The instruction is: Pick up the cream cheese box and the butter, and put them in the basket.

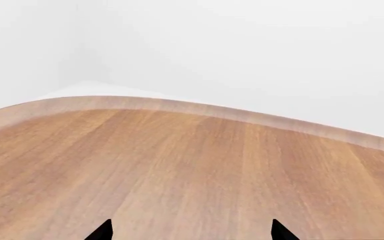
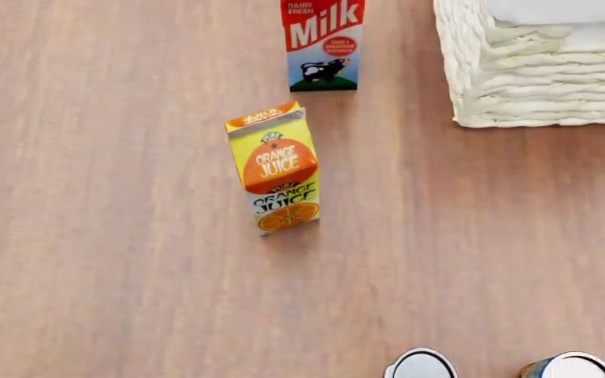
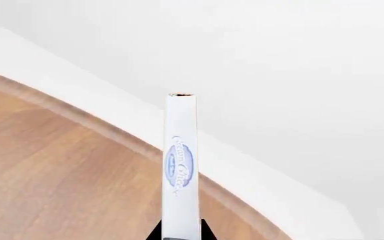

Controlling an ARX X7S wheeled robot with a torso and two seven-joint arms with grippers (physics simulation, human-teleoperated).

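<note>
The left claw (image 1: 190, 232) shows only as two dark fingertips set well apart in its own wrist view, with bare wood between them. It stands wide open and holds nothing, looking out over a vacant stretch of the worktop (image 1: 178, 170) toward its rounded edge. I take it to be idle while the other arm works.

In the head view the orange juice carton (image 2: 274, 169) stands upright near the middle of the worktop, and the milk carton (image 2: 323, 43) stands beyond it at the far edge of the view. Neither belongs to the task, and both stand apart from the basket, so they need not be touched.

The basket (image 2: 539, 79) sits at the far right corner of the head view, white and woven, with a pale cloth lining showing at its top. Its open mouth is mostly cut off by the frame.

The cream cheese box (image 3: 180, 165) shows only in the right wrist view. It is gripped low down by the right claw (image 3: 180, 235), whose dark fingertips press against its two broad faces. It stands on end, its narrow white edge toward the camera, with an oval blue logo halfway up and a dark reddish mark at the top. Holding it by the flat sides gives a firm pinch and keeps it upright for lowering into the basket. It is lifted clear of the wood.

The butter appears in none of the views.
</note>
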